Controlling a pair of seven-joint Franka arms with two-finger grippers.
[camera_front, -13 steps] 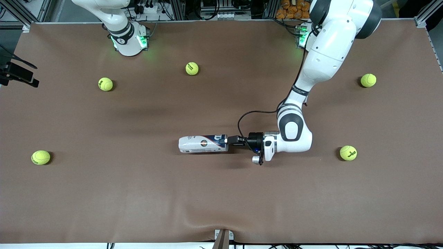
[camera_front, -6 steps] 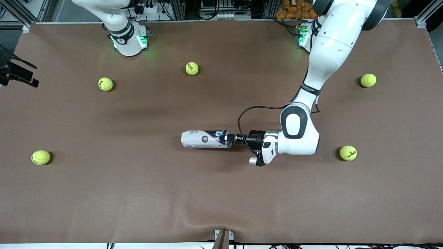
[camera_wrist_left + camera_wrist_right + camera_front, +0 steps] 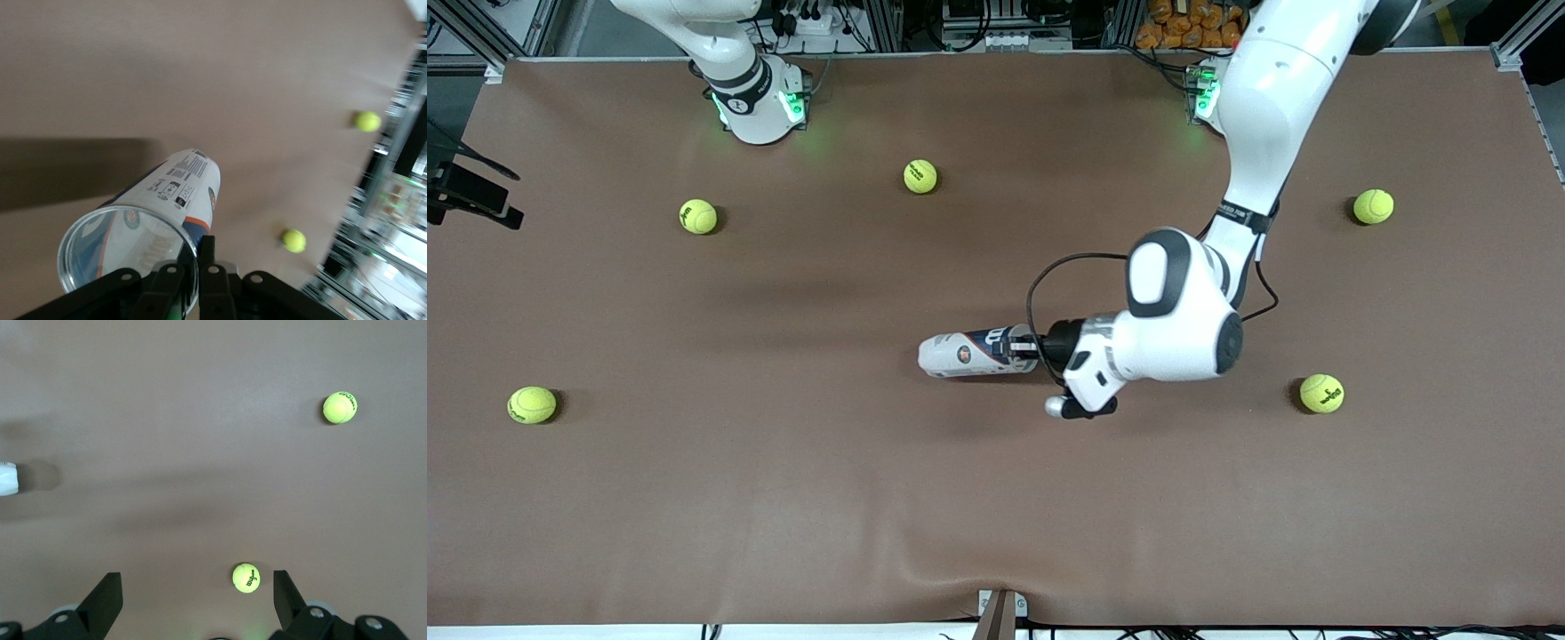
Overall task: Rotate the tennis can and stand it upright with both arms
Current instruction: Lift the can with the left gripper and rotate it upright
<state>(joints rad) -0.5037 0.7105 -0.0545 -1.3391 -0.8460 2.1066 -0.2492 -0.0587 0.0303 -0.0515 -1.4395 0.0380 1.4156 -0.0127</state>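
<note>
Two grippers showed. The left gripper (image 3: 1024, 348) was clamped on the open rim of the can (image 3: 974, 353) — one finger (image 3: 208, 267) inside the mouth, the other outside — and held it tilted over the middle of the table (image 3: 783, 498), its closed end toward the right arm's end. The right gripper (image 3: 193, 600) hung with its jaws spread wide and nothing between them, waiting over the table near a ball (image 3: 246, 577). Five balls lay scattered — the closest (image 3: 1321, 393) slightly toward the right arm's end.
</note>
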